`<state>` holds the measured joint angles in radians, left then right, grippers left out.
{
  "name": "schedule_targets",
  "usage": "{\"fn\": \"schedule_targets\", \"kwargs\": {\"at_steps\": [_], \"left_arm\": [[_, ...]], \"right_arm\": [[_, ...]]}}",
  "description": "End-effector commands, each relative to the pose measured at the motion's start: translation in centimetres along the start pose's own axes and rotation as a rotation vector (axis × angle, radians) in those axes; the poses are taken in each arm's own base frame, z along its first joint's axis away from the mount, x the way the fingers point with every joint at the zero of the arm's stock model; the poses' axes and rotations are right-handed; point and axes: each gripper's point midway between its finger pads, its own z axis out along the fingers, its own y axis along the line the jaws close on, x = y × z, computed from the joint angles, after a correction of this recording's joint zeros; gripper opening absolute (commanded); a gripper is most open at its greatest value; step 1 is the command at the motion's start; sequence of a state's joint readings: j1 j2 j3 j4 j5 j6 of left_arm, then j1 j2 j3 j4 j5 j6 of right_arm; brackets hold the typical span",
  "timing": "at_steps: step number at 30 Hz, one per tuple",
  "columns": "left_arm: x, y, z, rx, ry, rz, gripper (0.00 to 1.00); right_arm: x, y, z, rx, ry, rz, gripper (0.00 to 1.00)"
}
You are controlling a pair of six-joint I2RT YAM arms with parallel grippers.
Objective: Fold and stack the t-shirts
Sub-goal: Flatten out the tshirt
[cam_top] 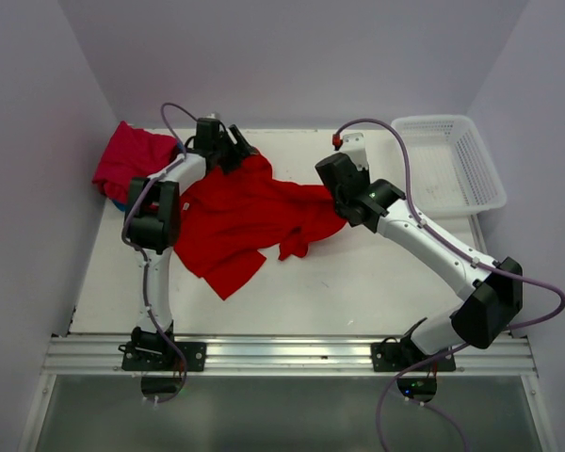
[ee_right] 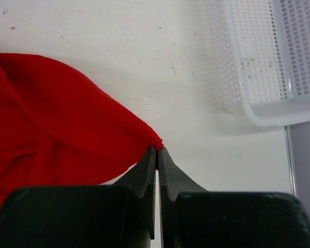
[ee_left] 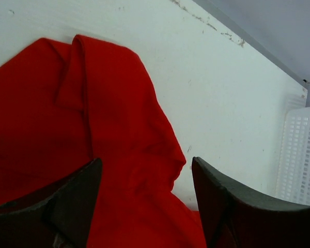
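Pinching the limp red shirt (cam_top: 235, 212) at its edge, the right jaws were shut; the left jaws gaped empty over a fold.

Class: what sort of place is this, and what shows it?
Probably a robotics lab cell: white table boxed by plain walls, two robot arms bolted to a metal rail, red t-shirt between them.
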<state>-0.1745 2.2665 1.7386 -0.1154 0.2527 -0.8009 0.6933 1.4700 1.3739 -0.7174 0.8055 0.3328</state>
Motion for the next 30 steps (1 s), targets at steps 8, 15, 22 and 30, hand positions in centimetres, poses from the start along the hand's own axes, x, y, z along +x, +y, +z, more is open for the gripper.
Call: {"fn": "schedule_targets", "kwargs": {"at_steps": [8, 15, 22, 30], "left_arm": [[2.5, 1.9, -0.1, -0.013, 0.084, -0.081, 0.73], [2.1, 2.1, 0.8, -0.001, 0.054, -0.1, 0.7], [2.0, 2.4, 1.7, 0.001, 0.038, -0.131, 0.66], [1.2, 2.5, 2.2, 0.008, -0.004, -0.15, 0.62]], "right_arm": [[-0.5, 0.3, 0.1, -0.007, -0.022, 0.052, 0.0], [-0.4, 0.3, 0.0, -0.012, -0.02, 0.048, 0.0], [-0.6, 0.0, -0.2, -0.008, -0.026, 0.045, 0.0], [-0.4, 0.0, -0.2, -0.011, -0.022, 0.038, 0.0]]}}
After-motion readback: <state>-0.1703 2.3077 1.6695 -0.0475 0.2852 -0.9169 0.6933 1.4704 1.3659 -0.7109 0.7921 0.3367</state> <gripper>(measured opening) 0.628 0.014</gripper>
